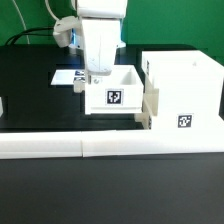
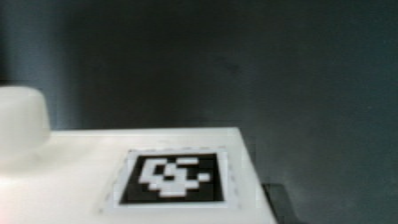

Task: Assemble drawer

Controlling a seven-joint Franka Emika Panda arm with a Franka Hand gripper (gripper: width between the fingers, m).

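Note:
The large white open-fronted housing [image 1: 185, 88] stands at the exterior view's right, with a tag on its front. A smaller white tray [image 1: 113, 95] with a tag sits just to its left, close against a second white piece [image 1: 150, 105] at the housing's opening. My gripper [image 1: 93, 77] is low over the tray's rear left wall. It is nearly shut there, most likely on something. The wrist view shows a white surface with a tag [image 2: 173, 178] very close, and a rounded white shape [image 2: 18, 120] beside it.
The long low white border rail [image 1: 110, 148] runs along the front of the black table. The marker board [image 1: 66, 76] lies behind the tray on the left. A white piece [image 1: 2, 105] shows at the exterior view's far left edge.

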